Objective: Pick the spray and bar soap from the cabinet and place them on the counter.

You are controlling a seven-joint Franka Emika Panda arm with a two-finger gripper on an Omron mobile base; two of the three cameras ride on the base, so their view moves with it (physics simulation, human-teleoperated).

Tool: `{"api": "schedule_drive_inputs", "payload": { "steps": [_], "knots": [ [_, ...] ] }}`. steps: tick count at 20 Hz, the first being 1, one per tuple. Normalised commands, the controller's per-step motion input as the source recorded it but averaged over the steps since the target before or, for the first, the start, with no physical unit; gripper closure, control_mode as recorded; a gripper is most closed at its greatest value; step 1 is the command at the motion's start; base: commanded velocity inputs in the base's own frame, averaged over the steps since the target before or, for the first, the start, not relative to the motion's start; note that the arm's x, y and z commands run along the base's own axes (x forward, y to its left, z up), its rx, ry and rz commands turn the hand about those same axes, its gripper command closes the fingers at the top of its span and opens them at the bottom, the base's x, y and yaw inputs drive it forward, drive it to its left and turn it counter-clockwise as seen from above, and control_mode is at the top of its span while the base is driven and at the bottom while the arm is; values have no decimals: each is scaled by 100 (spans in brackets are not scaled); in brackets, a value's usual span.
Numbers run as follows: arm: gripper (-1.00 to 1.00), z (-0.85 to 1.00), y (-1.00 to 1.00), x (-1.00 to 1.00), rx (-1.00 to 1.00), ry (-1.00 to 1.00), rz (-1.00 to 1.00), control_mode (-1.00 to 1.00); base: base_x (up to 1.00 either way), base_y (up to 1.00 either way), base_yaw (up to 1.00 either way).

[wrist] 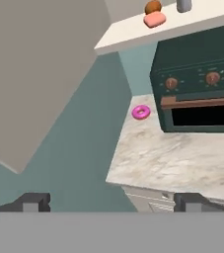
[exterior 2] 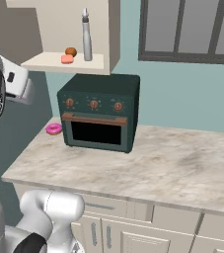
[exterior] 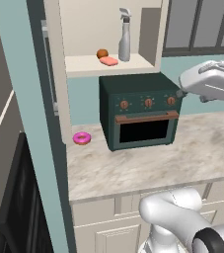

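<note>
Slim grey translucent spray bottle (exterior: pixel 124 43): glossy, plastic-looking.
Flat salmon-pink bar soap (exterior: pixel 109 61), left of the bottle: matt, smooth.
Beige marbled stone counter (exterior: pixel 192 158): polished, veined.
Dark-green oven (exterior: pixel 140 111): smooth, perhaps painted metal.

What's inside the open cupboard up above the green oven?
On the cabinet shelf stand the spray, the bar soap and a small orange-brown ball just behind the soap. The shelf's far left corner is hidden behind the cabinet's side wall.

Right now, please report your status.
Gripper open, empty, off the counter. Spray and bar soap on cabinet shelf. Orange ball beside soap.
</note>
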Motion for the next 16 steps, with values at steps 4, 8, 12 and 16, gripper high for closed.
{"api": "schedule_drive_inputs", "payload": {
  "steps": [4,8,12,16],
  "knots": [
    [-100,3,-12,0,-20,-9,-10,-100,0,0,0],
    [-100,-2,-2,0,-22,-16,-6,-100,0,0,0],
    [-100,0,-16,9,-4,-2,-2,-100,0,0,0],
    [-100,0,-32,16,0,0,0,-100,0,0,0]
  ]
}}
